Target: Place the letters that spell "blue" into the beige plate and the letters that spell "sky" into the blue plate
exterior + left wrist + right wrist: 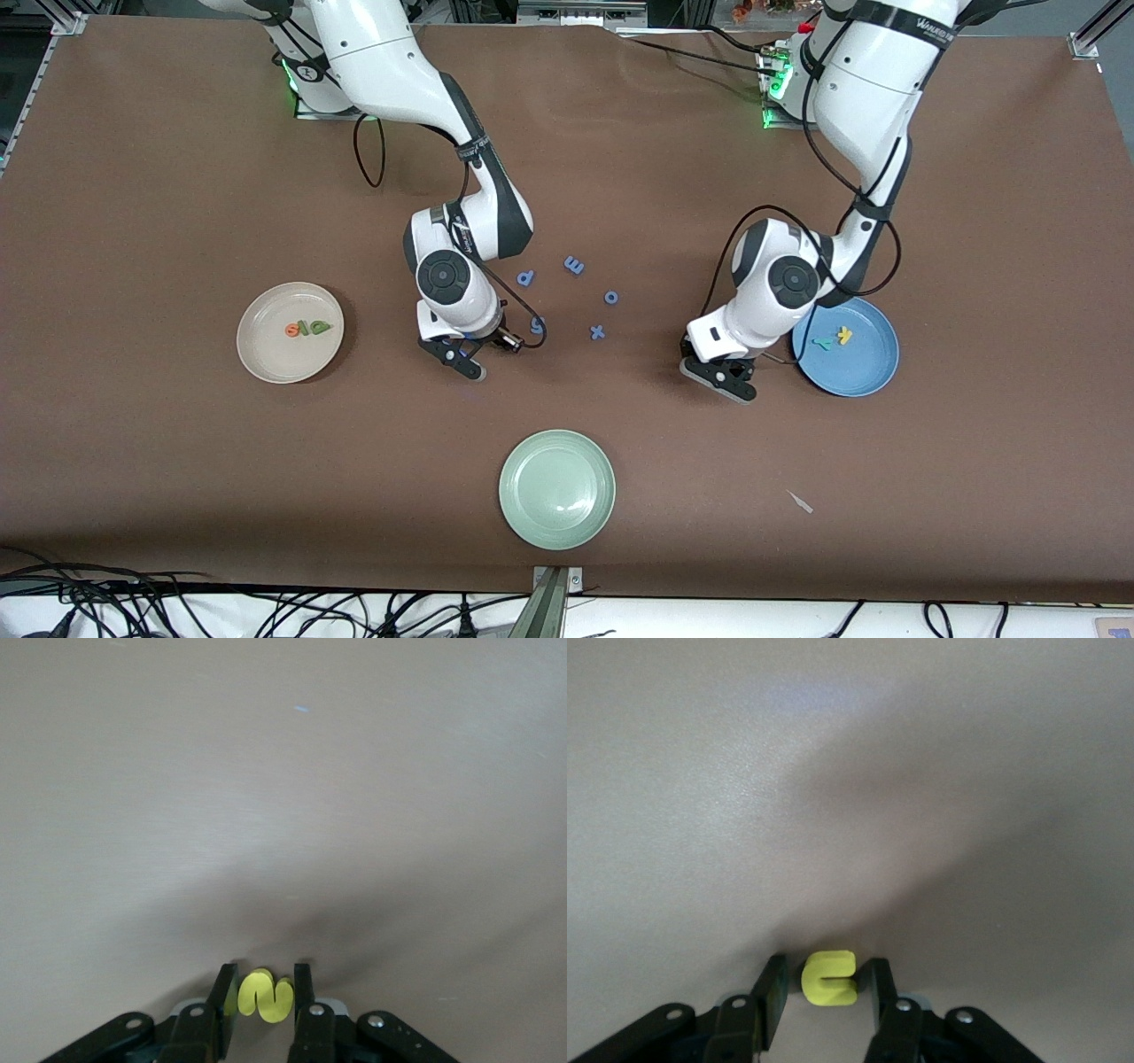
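Left end effector [259,997] low on bench [177,177], clamped on yellow s [266,996]. Right end effector [824,988] low, fingers narrow, flanking yellow u [829,977], contact unclear.

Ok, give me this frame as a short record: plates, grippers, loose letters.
beige plate: holds orange e, green l, dark green b
blue plate: holds teal y, yellow k
left gripper: down at the table, shut on yellow s
right gripper: down at the table, open around yellow u
blue letters: five, loose between the arms
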{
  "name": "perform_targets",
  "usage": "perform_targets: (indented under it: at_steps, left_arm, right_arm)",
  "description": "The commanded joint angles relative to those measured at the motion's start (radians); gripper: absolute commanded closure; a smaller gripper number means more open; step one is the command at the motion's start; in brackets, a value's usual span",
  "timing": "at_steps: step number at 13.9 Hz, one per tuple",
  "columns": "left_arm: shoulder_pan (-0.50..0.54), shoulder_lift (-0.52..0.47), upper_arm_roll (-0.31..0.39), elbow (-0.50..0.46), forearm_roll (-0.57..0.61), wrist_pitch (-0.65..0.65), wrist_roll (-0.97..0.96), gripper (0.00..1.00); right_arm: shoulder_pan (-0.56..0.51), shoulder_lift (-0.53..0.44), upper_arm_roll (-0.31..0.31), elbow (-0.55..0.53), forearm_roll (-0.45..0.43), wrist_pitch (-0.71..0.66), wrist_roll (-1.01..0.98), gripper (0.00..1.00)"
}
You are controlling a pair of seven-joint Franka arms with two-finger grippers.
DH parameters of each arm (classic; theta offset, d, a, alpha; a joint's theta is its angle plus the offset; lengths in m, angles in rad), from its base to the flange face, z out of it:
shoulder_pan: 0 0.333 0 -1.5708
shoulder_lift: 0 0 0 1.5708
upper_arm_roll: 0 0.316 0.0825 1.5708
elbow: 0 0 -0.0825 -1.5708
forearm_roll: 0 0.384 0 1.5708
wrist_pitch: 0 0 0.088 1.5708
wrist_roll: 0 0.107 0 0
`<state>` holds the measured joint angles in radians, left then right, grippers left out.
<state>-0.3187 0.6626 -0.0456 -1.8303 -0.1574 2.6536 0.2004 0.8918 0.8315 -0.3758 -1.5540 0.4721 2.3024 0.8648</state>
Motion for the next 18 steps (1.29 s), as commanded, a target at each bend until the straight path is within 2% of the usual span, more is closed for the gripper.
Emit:
perform_targets:
  at_steps: [1,3,5,8,11,14,15,16,18]
  left_arm:
    - [0.097,-0.084,-0.008,-0.065,0.047,-0.058,0.029,0.71]
    - [0.159,-0.136,-0.008,-0.124,0.045,-0.078,0.137,0.71]
    - [0.231,-0.222,-0.008,-0.2,0.045,-0.115,0.224,0.71]
    - [0.328,-0.305,-0.008,-0.257,0.045,-0.214,0.318,0.71]
    - [0.407,-0.322,-0.008,-0.302,0.045,-0.216,0.389,0.71]
    - [0.415,-0.298,-0.008,-0.288,0.044,-0.205,0.416,0.7]
    - [0.415,-0.296,-0.008,-0.288,0.044,-0.196,0.416,0.66]
    - [0.415,-0.294,-0.008,-0.288,0.042,-0.193,0.416,0.62]
    - [0.415,-0.293,-0.008,-0.291,0.042,-0.193,0.416,0.61]
  right_arm:
    - [-0.002,0.02,0.002,0.023,0.019,0.002,-0.012,0.79]
    - [-0.005,0.014,0.0,0.025,0.011,-0.011,-0.023,0.92]
    - [-0.022,-0.006,-0.011,0.04,0.005,-0.084,-0.117,0.96]
    - [-0.027,-0.052,-0.107,0.037,0.005,-0.26,-0.318,0.96]
    - [-0.025,-0.089,-0.216,0.005,0.003,-0.397,-0.531,0.96]
    - [-0.022,-0.149,-0.322,-0.13,0.002,-0.402,-0.789,0.95]
    - [-0.022,-0.163,-0.356,-0.173,0.003,-0.394,-0.875,0.95]
    - [-0.021,-0.182,-0.379,-0.214,0.003,-0.379,-0.936,0.95]
    - [-0.021,-0.209,-0.405,-0.291,0.003,-0.341,-1.015,0.95]
